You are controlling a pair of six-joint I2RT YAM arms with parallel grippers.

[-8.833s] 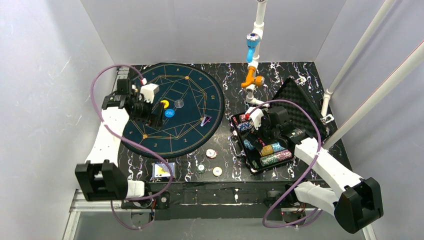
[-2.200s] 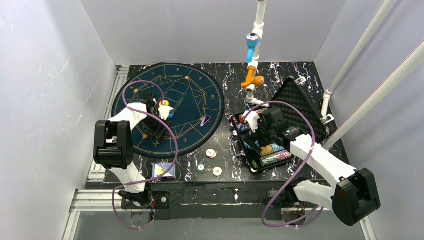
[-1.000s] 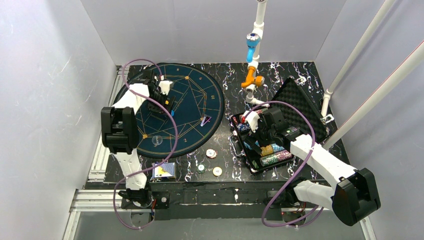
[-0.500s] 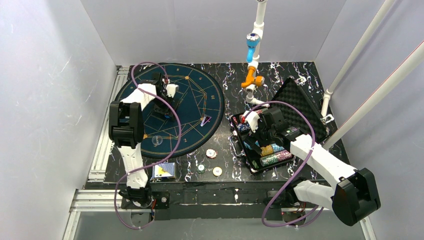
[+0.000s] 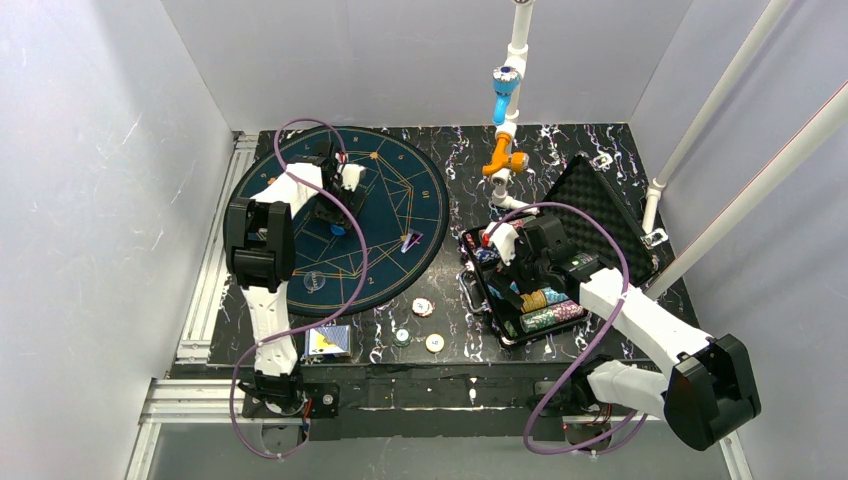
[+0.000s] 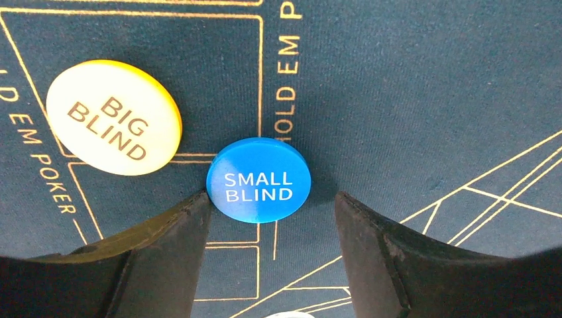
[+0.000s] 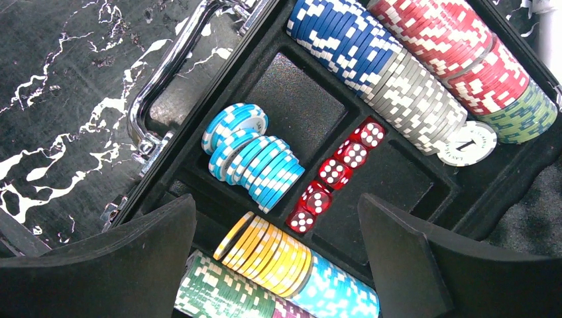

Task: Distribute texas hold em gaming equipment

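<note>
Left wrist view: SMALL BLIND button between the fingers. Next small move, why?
Probably close the left gripper on the blue SMALL BLIND button: it lies flat on the mat between the open jaws, one jaw at its edge, the other apart. The yellow BIG BLIND button sits outside them.

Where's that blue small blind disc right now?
In the left wrist view the small blind disc lies flat on the poker mat, between the left gripper's fingers, beside the yellow big blind disc.

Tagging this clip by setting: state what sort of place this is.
Probably a lab robot cell set up for poker: white walls box in a table holding a hold'em mat and a chip case.
</note>
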